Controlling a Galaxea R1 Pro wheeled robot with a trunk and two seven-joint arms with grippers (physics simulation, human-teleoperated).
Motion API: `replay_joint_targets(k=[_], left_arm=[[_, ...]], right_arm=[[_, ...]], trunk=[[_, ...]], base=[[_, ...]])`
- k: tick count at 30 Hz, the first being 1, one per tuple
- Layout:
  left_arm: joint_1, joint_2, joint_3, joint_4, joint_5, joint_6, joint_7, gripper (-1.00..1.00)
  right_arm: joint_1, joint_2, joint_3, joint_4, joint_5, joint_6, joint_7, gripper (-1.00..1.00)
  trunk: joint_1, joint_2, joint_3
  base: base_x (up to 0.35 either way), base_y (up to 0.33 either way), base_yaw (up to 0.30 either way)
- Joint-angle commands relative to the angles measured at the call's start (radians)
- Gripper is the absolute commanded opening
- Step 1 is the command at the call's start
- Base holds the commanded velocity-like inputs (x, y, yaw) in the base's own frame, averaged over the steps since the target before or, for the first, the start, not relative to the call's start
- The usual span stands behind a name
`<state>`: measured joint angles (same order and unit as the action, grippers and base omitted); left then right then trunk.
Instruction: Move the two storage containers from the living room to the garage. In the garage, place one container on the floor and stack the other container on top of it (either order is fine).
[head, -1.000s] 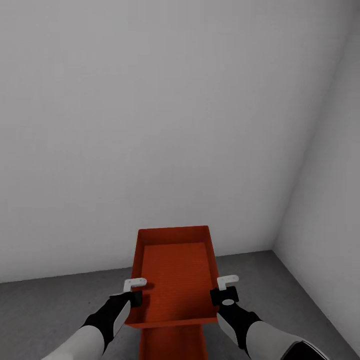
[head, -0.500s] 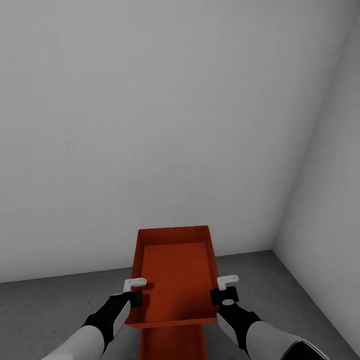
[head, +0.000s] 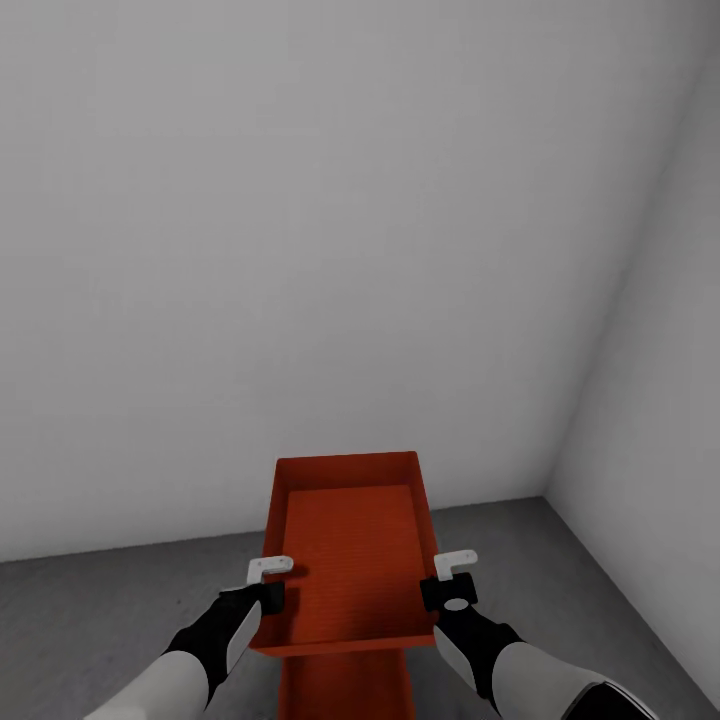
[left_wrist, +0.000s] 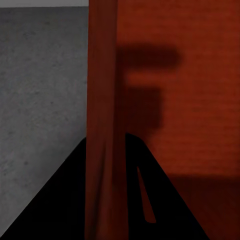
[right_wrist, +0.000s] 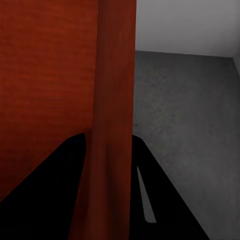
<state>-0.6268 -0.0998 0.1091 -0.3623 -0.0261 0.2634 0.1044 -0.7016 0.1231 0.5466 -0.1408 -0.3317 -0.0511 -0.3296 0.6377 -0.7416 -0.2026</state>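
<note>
Orange-red ribbed shallow lidless bin (head: 348, 545) at 6 o'clock, above grey concrete floor (head: 90, 610) — left gripper (head: 268, 583) and right gripper (head: 452, 578) clamp its side walls; second alike bin (head: 345, 688) beneath.

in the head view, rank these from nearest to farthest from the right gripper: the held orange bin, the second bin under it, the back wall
1. The held container: its right side wall sits between the right gripper fingers.
2. The lower container: directly beneath the held one, toward the robot, partly hidden.
3. The back wall: ahead, beyond the held container's far end, across the grey floor.
</note>
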Motion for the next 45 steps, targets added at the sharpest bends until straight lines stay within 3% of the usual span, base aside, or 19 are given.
replay_joint_targets(k=[1,45], left_arm=[[-0.001,0.046,0.001,-0.006,-0.018,-0.001,0.006,-1.00],[-0.001,0.046,0.003,-0.006,-0.018,-0.003,0.006,-1.00]], right_arm=[[-0.001,-0.007,-0.013,0.004,-0.029,-0.006,-0.003,-1.00],[-0.001,-0.007,-0.013,0.004,-0.029,-0.006,-0.003,-1.00]], trunk=[[0.000,-0.001,-0.003],[0.000,-0.001,-0.073]], base=[[0.000,0.000,0.000],[0.000,0.000,0.000]])
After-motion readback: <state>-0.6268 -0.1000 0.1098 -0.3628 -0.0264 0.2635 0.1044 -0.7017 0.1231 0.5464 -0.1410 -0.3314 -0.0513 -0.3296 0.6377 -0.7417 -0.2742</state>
